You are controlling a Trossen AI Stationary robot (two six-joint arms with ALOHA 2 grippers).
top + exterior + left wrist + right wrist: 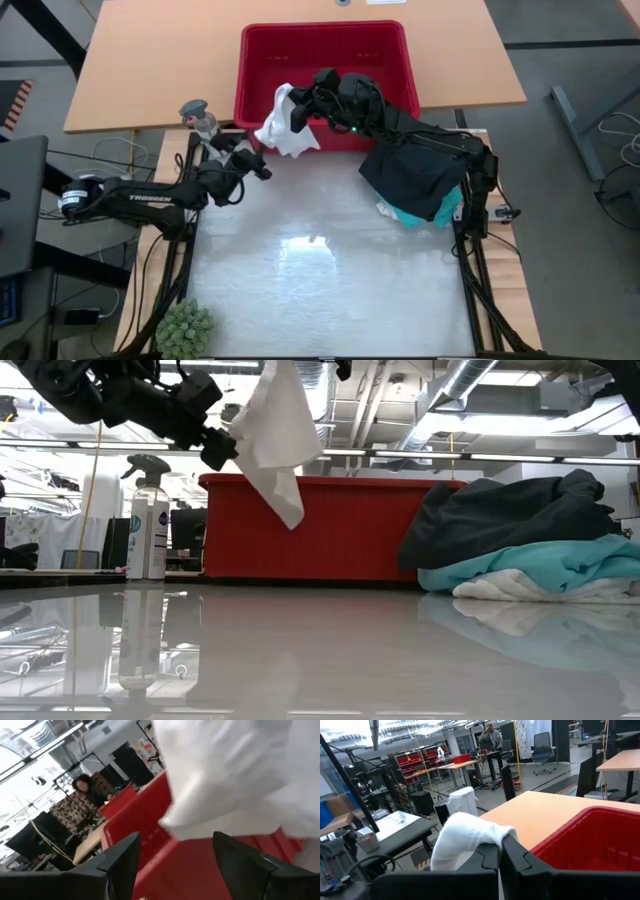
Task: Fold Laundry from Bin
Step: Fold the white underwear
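A white piece of laundry hangs in front of the red bin's near wall, with my right gripper shut on its top. In the low view the white piece hangs free, its lowest tip well above the table. My left gripper stands open close by the cloth's lower left edge. In the left wrist view its two fingers are spread below the cloth; whether they touch it I cannot tell. Black, turquoise and white garments lie piled at the table's right. My right gripper pinches a bunched upper part of the white piece between its two shut fingers. The fingers lie about level, reaching in from the table's right. The cloth drapes over the fingertips and hangs slack below them, clear of table and bin.
A spray bottle stands at the table's far left corner, beside my left arm. A green spiky ball sits at the near left corner. The middle and near part of the shiny table lies bare. A person sits far off in the room.
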